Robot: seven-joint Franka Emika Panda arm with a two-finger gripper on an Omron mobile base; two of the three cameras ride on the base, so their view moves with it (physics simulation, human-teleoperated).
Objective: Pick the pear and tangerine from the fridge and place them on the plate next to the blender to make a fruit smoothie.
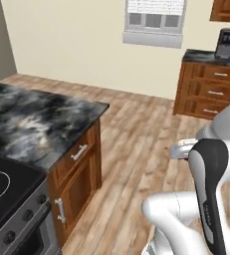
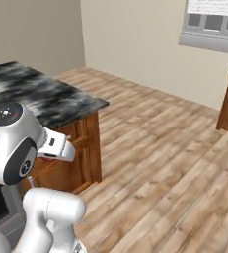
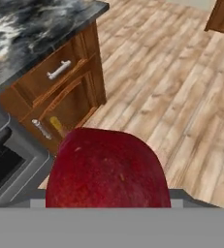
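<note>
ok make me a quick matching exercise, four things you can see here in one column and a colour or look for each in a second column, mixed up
Things:
1. countertop
2. fruit at the gripper
3. floor
4. cabinet drawer handle

Looks:
A. dark red, smooth and rounded
B. black and grey marbled
C. silver metal bar
D. light brown wooden planks

Pairs: 1-B, 2-A, 3-D, 4-C
</note>
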